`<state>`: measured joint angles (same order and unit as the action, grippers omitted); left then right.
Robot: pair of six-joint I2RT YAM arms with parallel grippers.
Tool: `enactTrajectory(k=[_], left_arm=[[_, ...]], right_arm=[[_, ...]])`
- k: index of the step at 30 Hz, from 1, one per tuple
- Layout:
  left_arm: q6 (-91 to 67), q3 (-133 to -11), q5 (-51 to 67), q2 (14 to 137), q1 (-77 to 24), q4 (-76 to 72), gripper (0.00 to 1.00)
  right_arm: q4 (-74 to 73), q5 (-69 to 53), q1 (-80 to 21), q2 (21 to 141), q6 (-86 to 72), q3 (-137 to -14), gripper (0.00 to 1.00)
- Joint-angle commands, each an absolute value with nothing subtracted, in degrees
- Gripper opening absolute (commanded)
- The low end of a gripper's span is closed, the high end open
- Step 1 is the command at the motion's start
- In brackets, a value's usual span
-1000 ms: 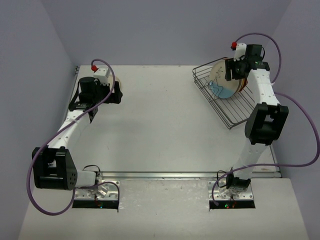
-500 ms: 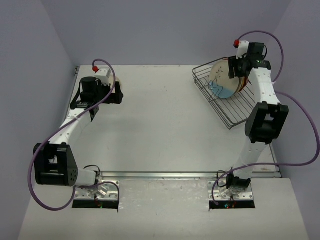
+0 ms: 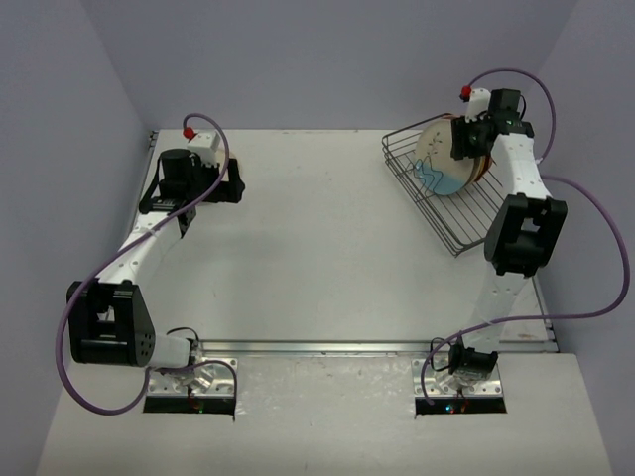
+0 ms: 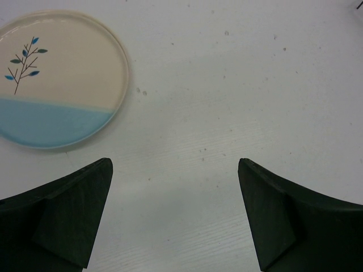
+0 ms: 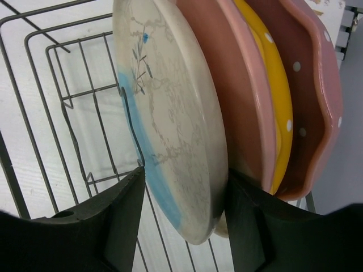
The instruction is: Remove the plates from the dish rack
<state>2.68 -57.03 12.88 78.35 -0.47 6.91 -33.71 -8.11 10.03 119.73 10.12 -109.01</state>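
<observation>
The dark wire dish rack [image 3: 466,213] stands at the far right of the table. Several plates stand on edge in it. My right gripper [image 3: 461,139] straddles the rim of the front one, a cream plate with a light-blue segment [image 5: 170,113]; both fingers are closing on it [image 5: 184,181]. Behind it stand a pink-rimmed plate [image 5: 238,85], a yellow-orange plate [image 5: 275,102] and a pink plate with white dots [image 5: 317,85]. Another cream and light-blue plate [image 4: 57,79] lies flat on the table, ahead and left of my open, empty left gripper [image 4: 174,164].
The rack's wire wall and dividers [image 5: 57,113] stand close on the left of my right fingers. The left arm [image 3: 149,238] reaches to the far left of the white table [image 3: 317,248]. Purple walls close in the back and sides.
</observation>
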Motion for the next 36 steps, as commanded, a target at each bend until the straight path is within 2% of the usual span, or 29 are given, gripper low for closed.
enactTrajectory(k=[1,5,10,16,23,26,33,36], left_arm=[[2.7,-60.0,14.3,78.7,-0.9,6.3,0.9],[3.1,-60.0,14.9,78.1,-0.9,6.6,0.9],[3.7,-60.0,15.4,77.7,-0.9,7.3,0.9],[3.7,-60.0,15.4,77.5,-0.9,7.2,0.9],[3.8,-61.9,15.3,78.0,-0.9,7.9,0.92],[3.8,-62.9,15.0,77.8,-0.9,8.4,1.0],[1.3,-65.6,15.8,77.1,-0.5,8.3,1.0],[-0.5,-66.9,21.4,76.3,-0.3,7.9,1.0]], right_arm=[[-33.7,-19.8,10.2,119.2,11.3,-108.7,0.49],[-34.4,-26.4,10.2,117.7,11.5,-107.4,0.38],[-37.9,-26.4,10.2,120.4,11.5,-111.4,0.31],[-38.2,-25.0,10.2,118.7,12.6,-110.6,0.01],[-37.6,-23.5,10.2,114.4,12.9,-113.0,0.0],[-37.8,-23.8,10.1,112.2,13.6,-115.7,0.0],[-37.7,-26.9,10.1,105.7,13.9,-120.0,0.0],[-36.6,-30.5,10.1,102.3,11.9,-119.1,0.0]])
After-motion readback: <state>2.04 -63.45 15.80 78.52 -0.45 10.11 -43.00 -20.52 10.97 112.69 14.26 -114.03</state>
